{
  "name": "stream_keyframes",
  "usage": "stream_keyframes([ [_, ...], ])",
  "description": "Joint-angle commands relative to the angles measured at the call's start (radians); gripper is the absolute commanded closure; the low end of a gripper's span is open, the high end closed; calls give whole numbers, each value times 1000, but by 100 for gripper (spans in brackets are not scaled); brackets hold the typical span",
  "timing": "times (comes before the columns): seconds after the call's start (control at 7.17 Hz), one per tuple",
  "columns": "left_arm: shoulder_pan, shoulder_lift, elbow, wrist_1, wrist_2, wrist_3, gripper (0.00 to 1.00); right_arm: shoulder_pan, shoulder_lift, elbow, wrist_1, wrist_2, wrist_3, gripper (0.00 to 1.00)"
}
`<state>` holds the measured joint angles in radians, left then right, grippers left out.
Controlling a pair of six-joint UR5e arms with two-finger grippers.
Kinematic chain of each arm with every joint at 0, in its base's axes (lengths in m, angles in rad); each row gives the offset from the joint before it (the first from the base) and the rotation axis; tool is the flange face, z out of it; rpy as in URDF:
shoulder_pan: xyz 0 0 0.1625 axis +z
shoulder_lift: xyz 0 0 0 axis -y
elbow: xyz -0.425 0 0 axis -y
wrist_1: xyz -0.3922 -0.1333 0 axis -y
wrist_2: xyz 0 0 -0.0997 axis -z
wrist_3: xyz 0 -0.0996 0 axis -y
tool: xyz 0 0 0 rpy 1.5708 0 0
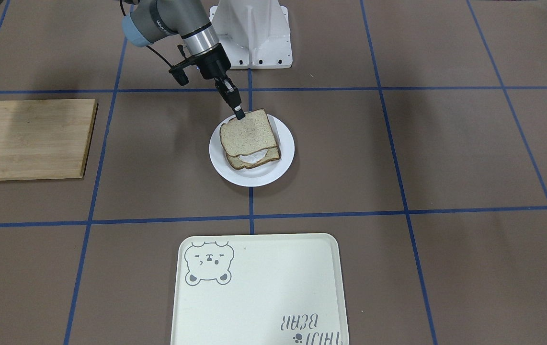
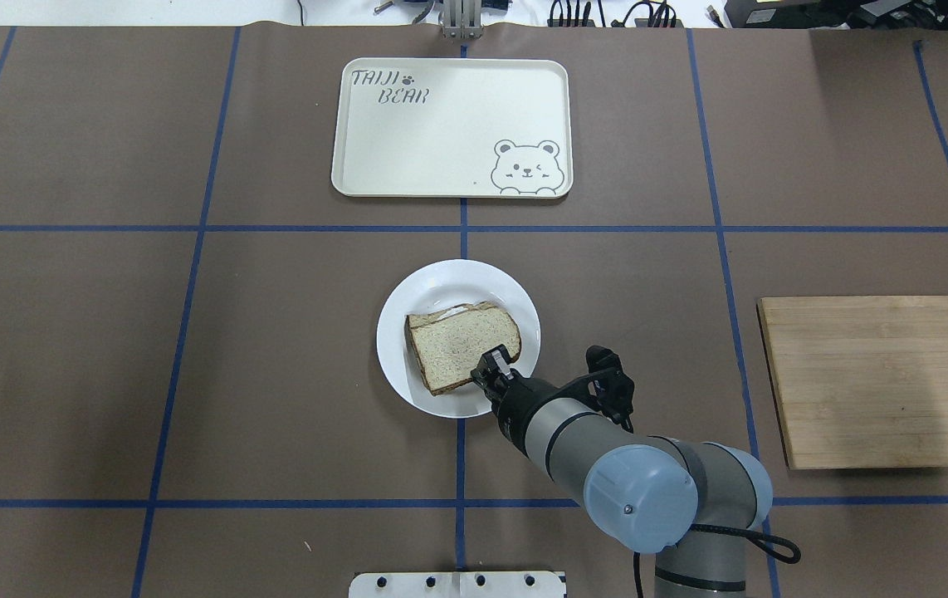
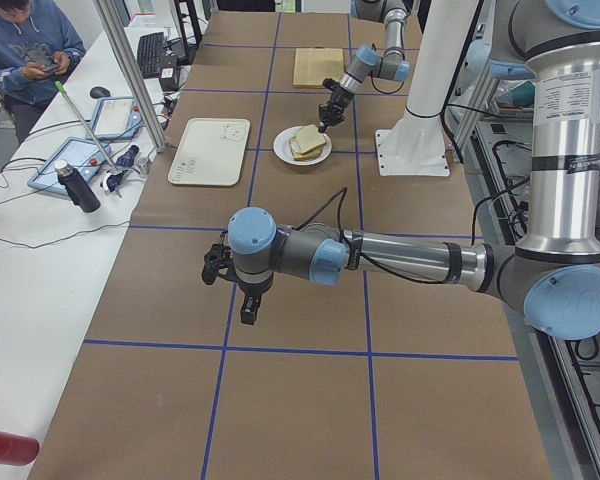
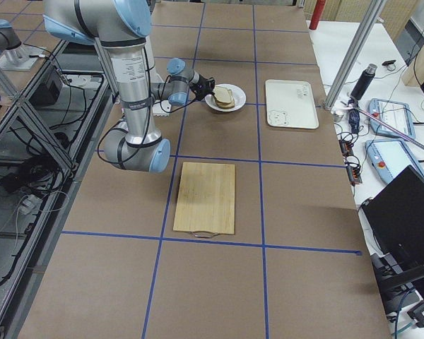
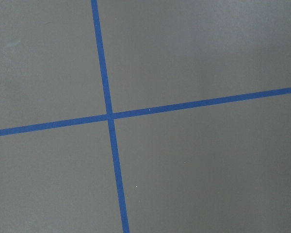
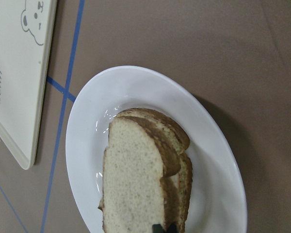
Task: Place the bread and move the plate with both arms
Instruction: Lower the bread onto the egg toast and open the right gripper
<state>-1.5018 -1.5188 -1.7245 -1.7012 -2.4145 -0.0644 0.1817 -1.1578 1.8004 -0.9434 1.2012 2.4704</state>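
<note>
The white plate [image 2: 441,278] sits at the table's middle. A lower bread slice with white fried egg [image 1: 254,158] lies on it. The plain bread slice [image 2: 461,345] rests on top, tilted, with its robot-side corner raised. My right gripper [image 2: 495,365] is shut on that corner; in the front view the gripper [image 1: 239,115] pinches the crust. The right wrist view shows the bread [image 6: 133,184] over the plate [image 6: 136,85]. My left gripper [image 3: 250,308] hangs over bare table far from the plate and shows only in the exterior left view, so I cannot tell its state.
The cream bear-print tray [image 2: 451,124] lies beyond the plate, away from the robot. A wooden cutting board [image 2: 885,378] lies on the robot's right side. The robot's white base [image 1: 252,33] stands behind the plate. An operator [image 3: 25,50] stands at the far table side.
</note>
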Motion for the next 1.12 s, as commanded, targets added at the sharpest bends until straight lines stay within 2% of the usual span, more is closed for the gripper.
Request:
stream_keyframes([
  [0.0,0,0,0,0,0,0,1,13,6,-21,0,0,-10,100],
  [0.98,0,2,-6,0,0,-2,1,13,21,-49,0,0,-25,100],
])
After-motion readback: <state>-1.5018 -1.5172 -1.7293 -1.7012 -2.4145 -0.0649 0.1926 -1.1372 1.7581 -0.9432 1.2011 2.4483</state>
